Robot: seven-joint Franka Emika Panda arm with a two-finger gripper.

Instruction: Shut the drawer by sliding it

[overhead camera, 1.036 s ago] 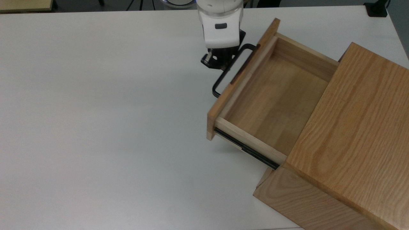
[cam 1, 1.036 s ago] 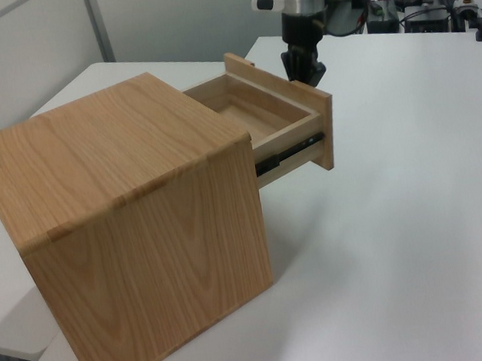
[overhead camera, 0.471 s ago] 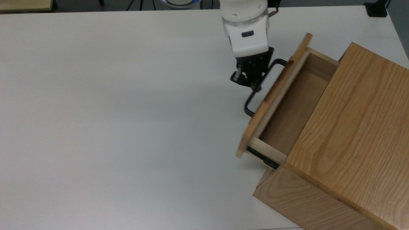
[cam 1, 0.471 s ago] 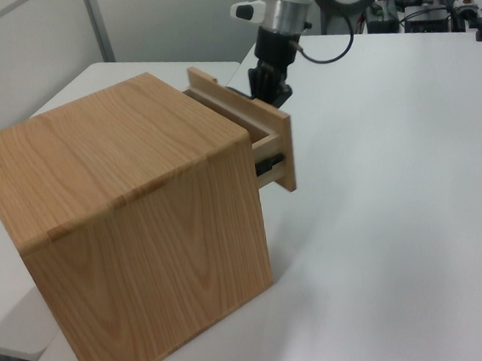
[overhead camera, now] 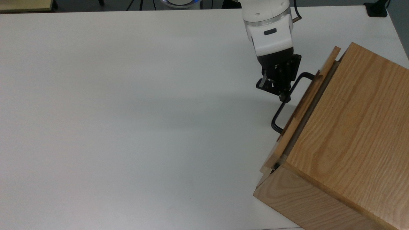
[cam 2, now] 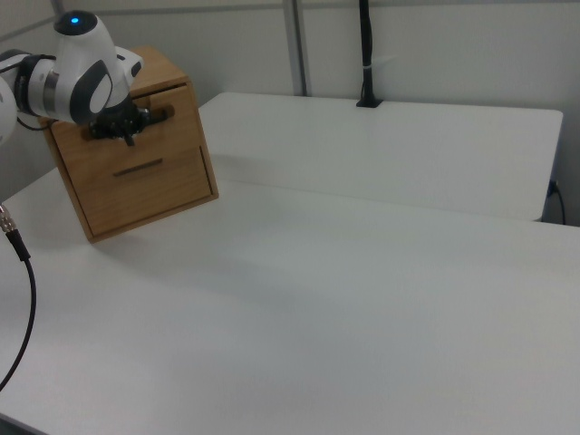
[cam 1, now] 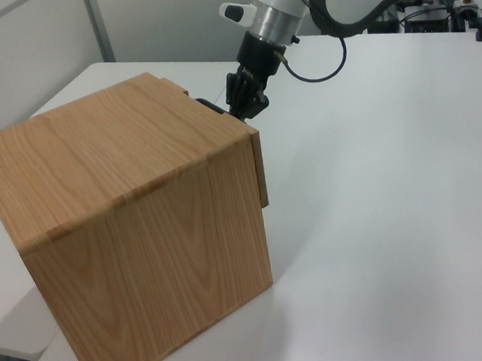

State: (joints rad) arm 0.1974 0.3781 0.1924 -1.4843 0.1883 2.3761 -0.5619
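The drawer [overhead camera: 302, 110] is pushed almost fully into the wood-grain cabinet [overhead camera: 351, 127]; only its front panel stands a narrow gap proud of the cabinet face. Its thin black handle [overhead camera: 277, 117] sticks out toward the top view's left. My gripper [overhead camera: 281, 92] hangs over the upper part of the handle bar and touches it. In the left view the gripper [cam 1: 246, 103] sits at the cabinet's [cam 1: 123, 200] top front corner, beside the drawer front [cam 1: 260, 170]. In the right view the gripper [cam 2: 122, 131] is against the upper drawer front [cam 2: 172, 127].
The cabinet stands on a wide white table [overhead camera: 127, 111], near the top view's right edge. A second, shut drawer front [cam 2: 149, 181] lies below the upper one. A black post [cam 2: 365, 54] stands at the table's far edge in the right view.
The drawer has slid from wide open to nearly shut, moving toward the top view's right. My gripper has travelled with the handle the same way.
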